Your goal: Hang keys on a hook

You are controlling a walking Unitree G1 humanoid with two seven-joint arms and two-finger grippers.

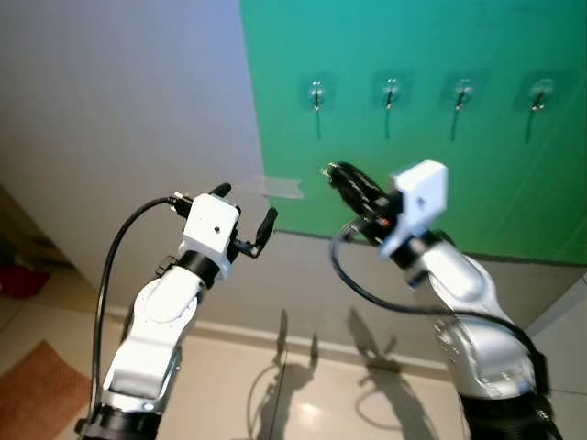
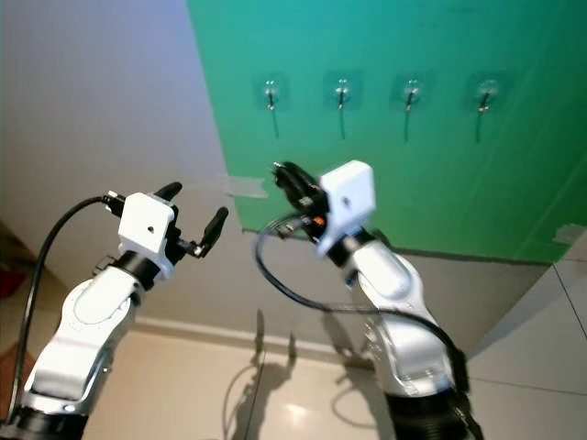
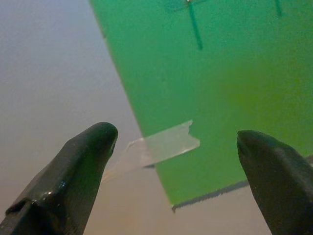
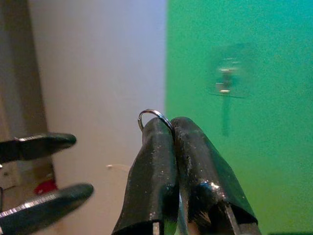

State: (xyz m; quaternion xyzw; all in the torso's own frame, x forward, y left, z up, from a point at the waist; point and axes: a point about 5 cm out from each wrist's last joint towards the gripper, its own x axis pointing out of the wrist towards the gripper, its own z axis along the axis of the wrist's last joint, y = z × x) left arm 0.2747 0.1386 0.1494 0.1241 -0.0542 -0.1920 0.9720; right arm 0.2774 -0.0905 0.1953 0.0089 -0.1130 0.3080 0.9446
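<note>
Four small clear hooks sit in a row on a green wall panel (image 1: 413, 183); the leftmost hook (image 1: 315, 94) is the one closest to my grippers. My right gripper (image 1: 332, 172) is raised toward the panel, below and a little right of that hook, and is shut on a thin metal key ring (image 4: 154, 114). The ring's top loop pokes out above the pinched fingertips; the keys themselves are hidden. In the right wrist view the hook (image 4: 225, 82) is blurred, ahead and apart from the ring. My left gripper (image 1: 246, 203) is held up beside it, open, with nothing between its fingers.
A strip of clear tape (image 1: 282, 187) holds the panel's left edge to the grey wall. Other hooks (image 1: 391, 93) (image 1: 463, 94) (image 1: 541, 94) continue to the right. Tiled floor lies below, with a red object (image 1: 18, 278) and a brown mat (image 1: 41, 390) at the left.
</note>
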